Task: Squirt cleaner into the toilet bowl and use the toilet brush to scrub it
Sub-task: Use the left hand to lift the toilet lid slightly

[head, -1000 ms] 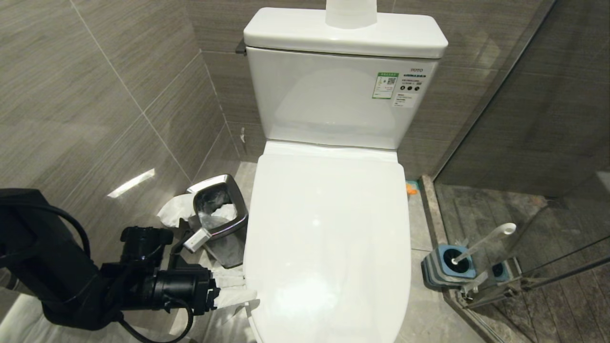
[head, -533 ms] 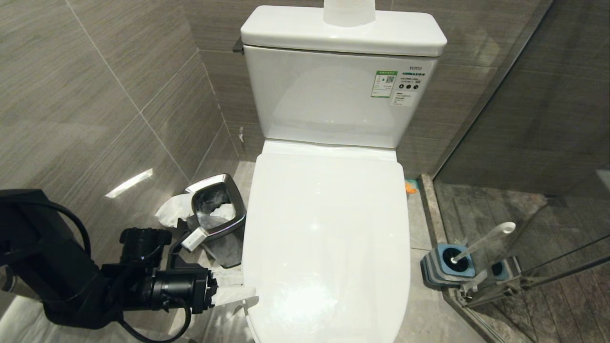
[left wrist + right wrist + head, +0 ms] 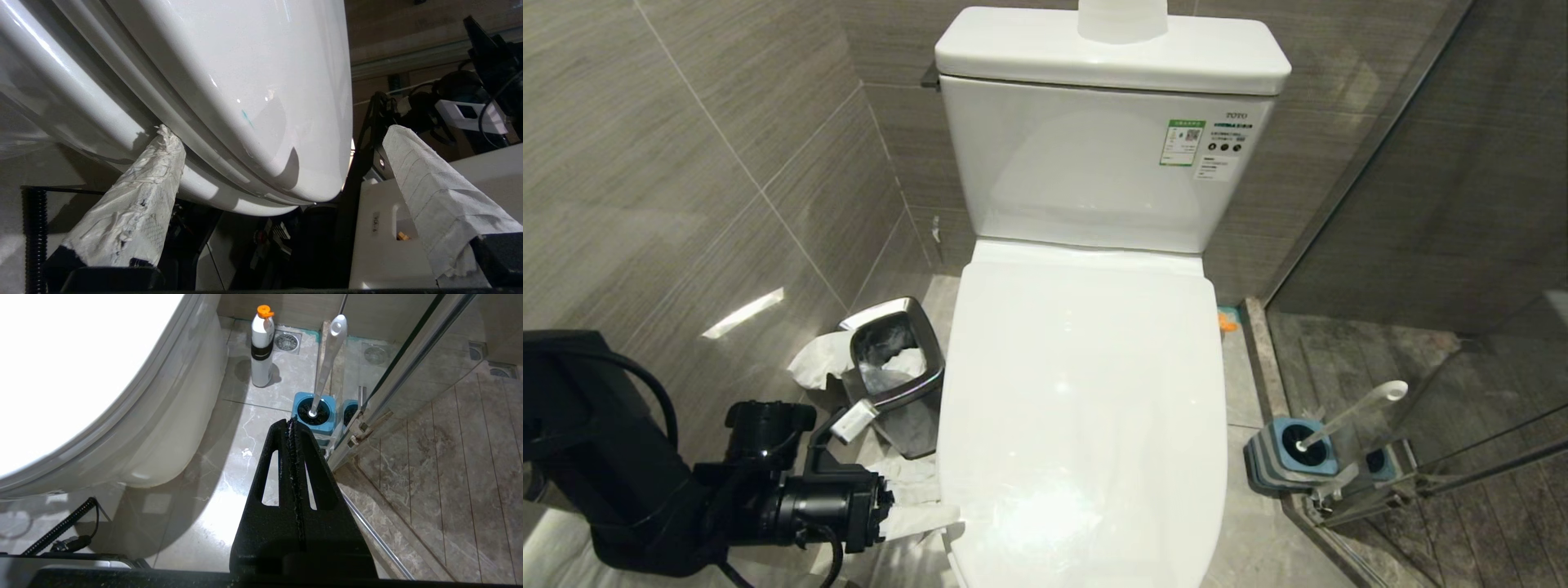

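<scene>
Moved slightly: left end effector (image 3: 935,510), spread wide at closed toilet lid (image 3: 1086,408) edge; right end effector (image 3: 292,424) shut, empty.

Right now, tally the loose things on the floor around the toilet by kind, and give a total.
Waste bin: 1
Toilet brush in its holder: 1
Bottle with orange cap: 1
Total: 3

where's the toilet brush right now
In the head view the toilet brush stands in its grey-and-blue holder on the floor to the right of the toilet, against the glass shower partition.
</scene>
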### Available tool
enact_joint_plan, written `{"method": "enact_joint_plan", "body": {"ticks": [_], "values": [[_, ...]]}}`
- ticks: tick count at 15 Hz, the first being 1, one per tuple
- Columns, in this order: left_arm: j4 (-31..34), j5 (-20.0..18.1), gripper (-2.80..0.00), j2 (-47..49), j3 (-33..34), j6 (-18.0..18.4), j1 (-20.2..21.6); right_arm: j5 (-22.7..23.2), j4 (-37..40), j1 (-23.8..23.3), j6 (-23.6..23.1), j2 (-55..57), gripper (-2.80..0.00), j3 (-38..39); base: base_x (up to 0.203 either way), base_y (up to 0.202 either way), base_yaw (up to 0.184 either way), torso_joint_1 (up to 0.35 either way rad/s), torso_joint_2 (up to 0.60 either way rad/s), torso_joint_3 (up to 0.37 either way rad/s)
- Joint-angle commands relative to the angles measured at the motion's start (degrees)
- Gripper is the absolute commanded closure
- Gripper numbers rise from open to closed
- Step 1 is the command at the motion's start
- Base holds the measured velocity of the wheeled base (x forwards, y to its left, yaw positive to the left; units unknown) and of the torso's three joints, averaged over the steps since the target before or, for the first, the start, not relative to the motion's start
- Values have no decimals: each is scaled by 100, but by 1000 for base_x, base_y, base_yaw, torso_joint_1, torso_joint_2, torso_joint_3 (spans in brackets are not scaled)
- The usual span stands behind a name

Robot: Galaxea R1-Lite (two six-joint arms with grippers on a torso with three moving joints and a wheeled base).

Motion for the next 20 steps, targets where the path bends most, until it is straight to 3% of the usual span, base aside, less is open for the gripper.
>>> {"method": "enact_joint_plan", "body": {"ticks": [1,8,14,20], "values": [[-41,-168,-280,-71,-3,-6,-2,0,7,1,0,2,0,0,0,0,0,0,0,0],[-96,-604,-280,-186,-48,3,-2,0,3,1,0,2,0,0,0,0,0,0,0,0],[-265,-696,-280,-307,-55,-13,-2,0,8,1,0,2,0,0,0,0,0,0,0,0],[-270,-731,-280,-493,-55,-291,-212,0,8,1,0,2,0,0,0,0,0,0,0,0]]}}
